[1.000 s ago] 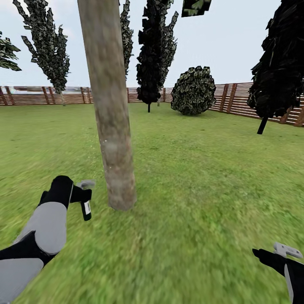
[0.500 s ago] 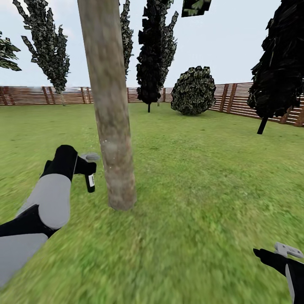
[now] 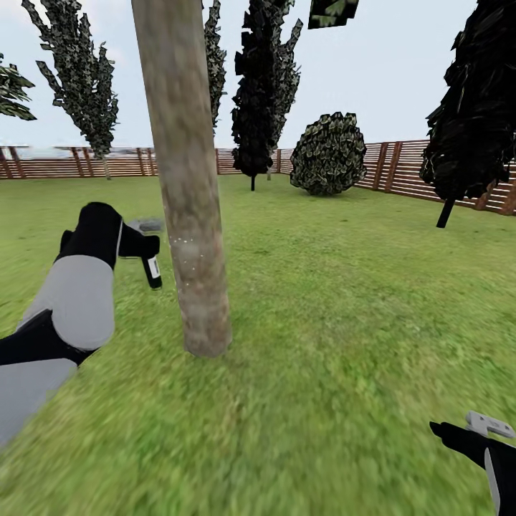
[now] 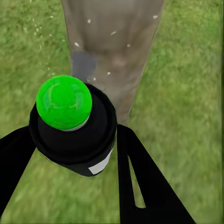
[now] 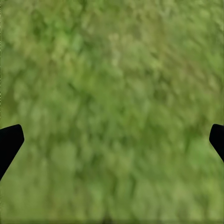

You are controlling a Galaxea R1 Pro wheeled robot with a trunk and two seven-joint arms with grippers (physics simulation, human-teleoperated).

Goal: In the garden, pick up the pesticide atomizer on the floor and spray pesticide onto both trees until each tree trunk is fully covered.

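Observation:
One tree's thick grey-brown trunk (image 3: 188, 186) rises from the grass floor (image 3: 337, 322) just left of centre. My left gripper (image 3: 145, 242) is shut on the pesticide atomizer (image 3: 152, 270), a small black sprayer with a pale strip, held close to the trunk's left side at about mid-height. In the left wrist view the atomizer (image 4: 72, 128) carries a green dot on top and sits between the black fingers (image 4: 137, 179), facing the trunk (image 4: 112, 42). Fine white pesticide specks (image 4: 88, 21) dot the bark. My right gripper (image 3: 489, 427) hangs low over the grass at the lower right, open (image 5: 112, 140).
Dark conifers (image 3: 265, 86) and a round bush (image 3: 328, 154) stand farther back on the lawn. A brown slatted fence (image 3: 401, 168) rings the garden. Another dark tree (image 3: 476, 107) leans at the right. Open grass lies to the right of the trunk.
My left arm has risen along the trunk with the atomizer, from near the trunk's base to mid-height. White specks now show on the bark. The right arm has stayed still.

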